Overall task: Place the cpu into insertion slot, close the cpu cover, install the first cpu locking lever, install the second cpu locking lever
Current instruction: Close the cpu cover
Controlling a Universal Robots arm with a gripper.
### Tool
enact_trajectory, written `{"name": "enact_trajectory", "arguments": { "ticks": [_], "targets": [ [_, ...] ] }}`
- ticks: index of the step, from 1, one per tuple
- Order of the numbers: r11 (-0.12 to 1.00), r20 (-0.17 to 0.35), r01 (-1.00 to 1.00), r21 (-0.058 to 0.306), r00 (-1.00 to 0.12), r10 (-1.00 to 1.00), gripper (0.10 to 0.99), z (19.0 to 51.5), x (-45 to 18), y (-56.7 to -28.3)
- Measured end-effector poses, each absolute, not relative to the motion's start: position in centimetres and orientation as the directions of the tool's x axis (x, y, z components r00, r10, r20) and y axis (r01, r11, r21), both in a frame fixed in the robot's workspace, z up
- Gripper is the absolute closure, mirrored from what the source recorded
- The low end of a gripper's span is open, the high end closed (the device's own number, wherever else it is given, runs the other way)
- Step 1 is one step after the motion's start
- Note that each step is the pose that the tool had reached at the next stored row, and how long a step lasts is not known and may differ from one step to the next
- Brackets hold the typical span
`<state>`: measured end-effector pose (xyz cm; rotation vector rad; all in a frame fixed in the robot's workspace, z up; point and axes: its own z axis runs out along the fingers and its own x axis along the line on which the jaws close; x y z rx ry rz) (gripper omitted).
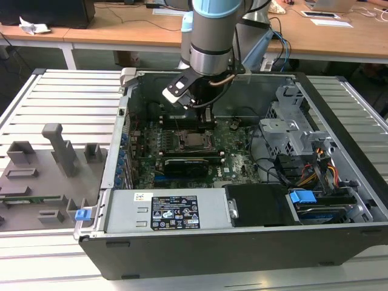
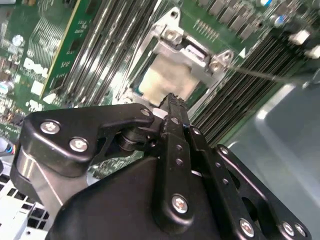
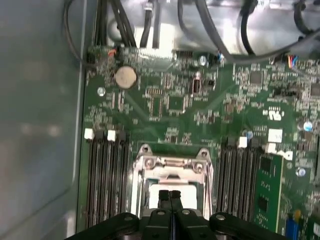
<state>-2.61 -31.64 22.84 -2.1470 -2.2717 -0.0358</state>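
Looking past gripper (image 3: 170, 196): jaws pressed together, nothing visible between them, tips right over cpu (image 2: 165, 80). Whether tips touch chip, I cannot tell. I see cpu seated flat in insertion slot (image 1: 195, 143), pale top showing through window of cpu cover (image 3: 172, 162) lying around it. Memory slots (image 3: 105, 175) flank socket both sides, green stick (image 3: 265, 190) in one. Beyond, coin battery (image 3: 125, 76) on motherboard (image 3: 170, 100). Exterior view: arm (image 1: 212, 36) reaches into open computer case (image 1: 242, 254); grey fixture tray (image 1: 36, 176) on exterior view's left.
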Motion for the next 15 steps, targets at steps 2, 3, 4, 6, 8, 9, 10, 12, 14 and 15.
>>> {"name": "enact_trajectory", "arguments": {
  "ticks": [2,3,4,6,8,9,10,12,14,15],
  "targets": [
    [0.056,0.027,0.998,0.006,-0.057,0.998,0.98,22.7,-2.8,-31.6],
    [0.056,0.027,0.998,0.006,-0.057,0.998,0.98,22.6,-2.9,-31.7],
    [0.056,0.027,0.998,0.006,-0.057,0.998,0.98,22.5,-3.1,-31.7],
    [0.056,0.027,0.998,0.006,-0.057,0.998,0.98,22.3,-3.5,-31.7],
    [0.057,0.027,0.998,0.006,-0.057,0.998,0.98,22.0,-4.3,-31.7],
    [0.056,0.027,0.998,0.006,-0.057,0.998,0.98,21.9,-4.5,-31.7],
    [0.056,0.027,0.998,0.006,-0.057,0.998,0.98,21.7,-4.7,-31.7],
    [0.056,0.027,0.998,0.006,-0.057,0.998,0.98,21.5,-4.9,-31.7],
    [0.056,0.027,0.998,0.006,-0.057,0.998,0.98,21.3,-4.9,-31.7],
    [0.057,0.027,0.998,0.006,-0.057,0.998,0.98,21.1,-4.9,-31.7]
  ]
}}
